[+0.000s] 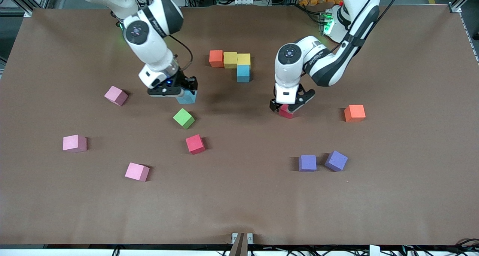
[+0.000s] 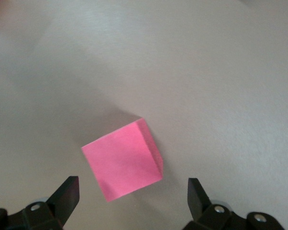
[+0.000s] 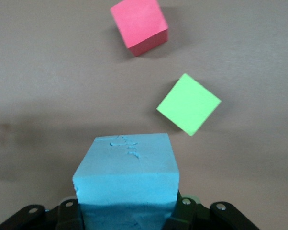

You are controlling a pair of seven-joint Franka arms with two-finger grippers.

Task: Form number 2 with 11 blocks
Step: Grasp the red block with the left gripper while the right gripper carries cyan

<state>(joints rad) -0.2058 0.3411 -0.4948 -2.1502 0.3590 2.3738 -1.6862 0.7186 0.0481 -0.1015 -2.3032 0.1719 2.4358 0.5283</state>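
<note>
The table (image 1: 374, 211) is covered in brown, and on it the number 2 (image 1: 234, 63) is only begun: an orange block, two yellow ones and a light blue block (image 1: 243, 73) under the last yellow are set close together. Most of the other blocks are scattered. The right gripper (image 1: 176, 91) is clenched on a second light blue block (image 3: 127, 177), held up over the table, near the green block (image 1: 183, 118). The left gripper (image 1: 290, 105) is spread wide above a red block (image 2: 122, 165), which seems to rest on the table, not yet grasped. The step in hand is probably the third row. For the next move, the held block must be carried to the begun figure and aligned squarely.
</note>
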